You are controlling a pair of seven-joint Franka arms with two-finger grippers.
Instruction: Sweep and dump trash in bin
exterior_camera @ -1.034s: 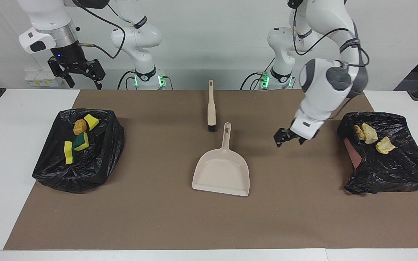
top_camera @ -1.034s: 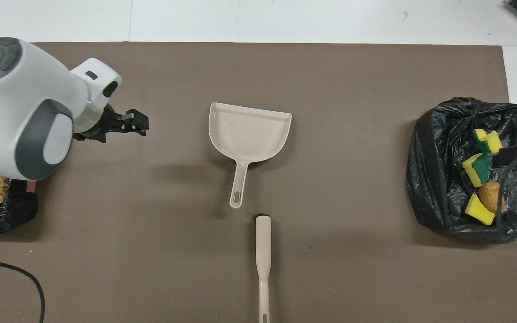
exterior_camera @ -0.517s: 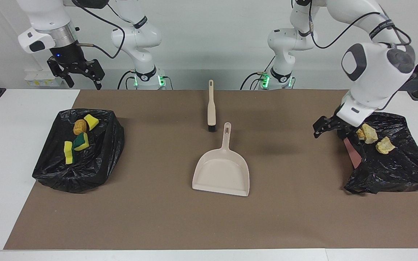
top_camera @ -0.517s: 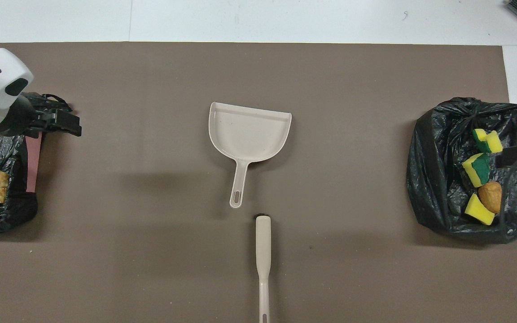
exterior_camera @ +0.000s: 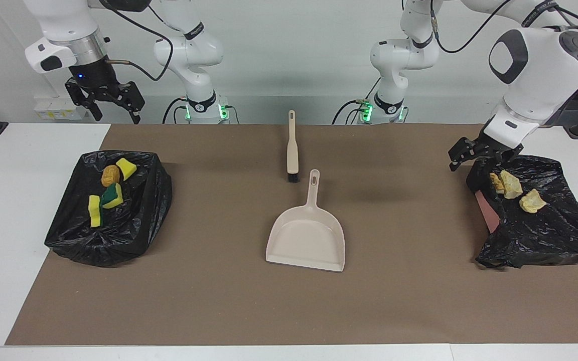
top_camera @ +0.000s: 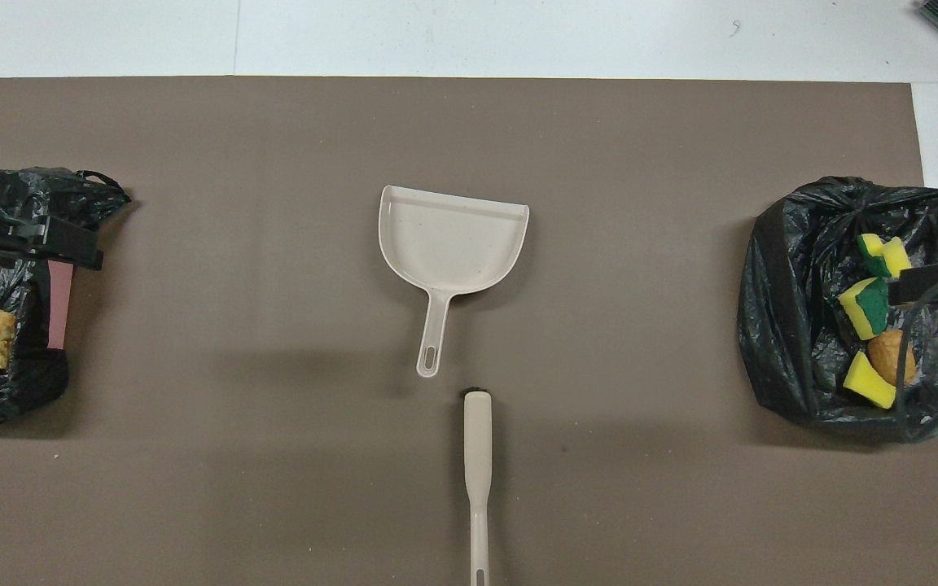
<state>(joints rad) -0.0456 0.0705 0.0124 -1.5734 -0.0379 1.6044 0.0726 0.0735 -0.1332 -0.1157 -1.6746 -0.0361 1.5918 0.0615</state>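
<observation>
The trash lies in two black-bagged bins. Yellow sponge chunks (exterior_camera: 96, 210) and a golden-brown lump (exterior_camera: 110, 175) sit in the bin (exterior_camera: 133, 220) at the right arm's end. Pale bread-like pieces (exterior_camera: 511, 186) lie in the bin (exterior_camera: 545, 235) at the left arm's end. My left gripper (exterior_camera: 462, 156) hangs open and empty over that bin's edge nearest the mat's middle; in the overhead view the left gripper (top_camera: 70, 246) covers the rim. My right gripper (exterior_camera: 111, 103) waits open, high above its bin, nothing in it.
A beige dustpan (exterior_camera: 306, 235) lies mid-mat, mouth away from the robots, its handle toward them. A beige brush (exterior_camera: 292, 148) lies just nearer to the robots, bristles by the dustpan's handle. A brown mat (exterior_camera: 219, 301) covers the white table.
My left arm has swung from over the mat beside the dustpan to its bin's edge, rising a little. The right arm, dustpan, brush and trash have not moved.
</observation>
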